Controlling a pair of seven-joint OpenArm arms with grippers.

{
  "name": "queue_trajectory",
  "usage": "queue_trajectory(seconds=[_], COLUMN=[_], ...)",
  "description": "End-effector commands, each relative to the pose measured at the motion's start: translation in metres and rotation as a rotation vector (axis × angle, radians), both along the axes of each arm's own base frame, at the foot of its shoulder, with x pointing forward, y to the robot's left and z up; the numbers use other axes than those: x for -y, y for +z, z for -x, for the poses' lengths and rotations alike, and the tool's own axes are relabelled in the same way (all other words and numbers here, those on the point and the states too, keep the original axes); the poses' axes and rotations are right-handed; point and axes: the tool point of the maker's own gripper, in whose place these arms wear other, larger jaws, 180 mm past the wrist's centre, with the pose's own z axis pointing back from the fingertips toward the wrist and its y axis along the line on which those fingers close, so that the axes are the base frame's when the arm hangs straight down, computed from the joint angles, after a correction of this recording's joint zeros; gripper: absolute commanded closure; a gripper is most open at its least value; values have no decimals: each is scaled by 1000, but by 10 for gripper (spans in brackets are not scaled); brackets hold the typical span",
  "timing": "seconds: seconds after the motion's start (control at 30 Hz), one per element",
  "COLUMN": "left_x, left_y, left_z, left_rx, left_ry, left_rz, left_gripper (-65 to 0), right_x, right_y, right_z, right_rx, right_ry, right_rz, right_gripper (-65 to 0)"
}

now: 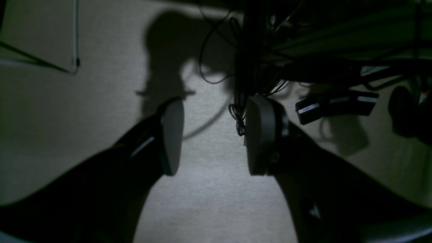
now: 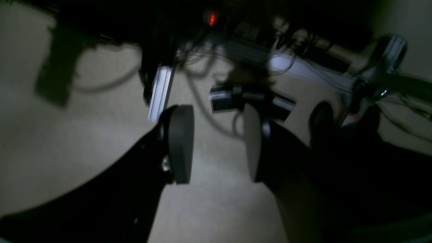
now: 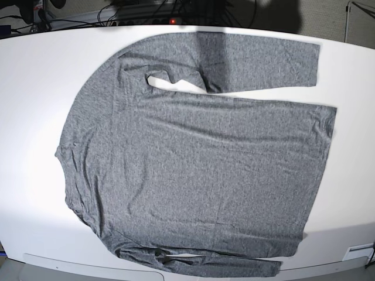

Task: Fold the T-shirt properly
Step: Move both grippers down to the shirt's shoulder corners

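The grey long-sleeved T-shirt (image 3: pixel 205 170) lies spread flat on the white table (image 3: pixel 35 88) in the base view, its neck end toward the left. One sleeve (image 3: pixel 258 61) lies across the top, and the other sleeve (image 3: pixel 199 263) is bunched along the front edge. Neither arm shows in the base view. In the left wrist view my left gripper (image 1: pixel 216 135) is open with nothing between its fingers, over beige carpet. My right gripper (image 2: pixel 217 143) is likewise open and empty over carpet in the right wrist view. No cloth shows in either wrist view.
Cables and dark equipment (image 3: pixel 152 12) line the table's far edge. Below the left gripper hang black cables (image 1: pixel 236 101) and a black block with silver strips (image 1: pixel 335 104). A metal profile (image 2: pixel 162 91) and more cables show in the right wrist view.
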Motion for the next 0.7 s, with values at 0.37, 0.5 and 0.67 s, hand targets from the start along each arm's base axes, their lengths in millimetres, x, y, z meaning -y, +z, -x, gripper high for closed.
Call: queue_trajectory(seconds=[0.37,0.5,0.67], left_x=[24,27,32], left_y=[44,51,57], left_z=[-60,-70,-85], left_rx=[159,189,226], left_ry=[-114,-180,-264], left_rz=[11,-27,-66], left_gripper=[-292,-292,-292], right_x=[-5,-7,-7], right_y=[69,77,88], right_z=[-99,-138,-182], right_rx=[280,390,514], right_ry=[2,4,4], right_rz=[-11,-13,-12], right_gripper=[-255,-255,-255])
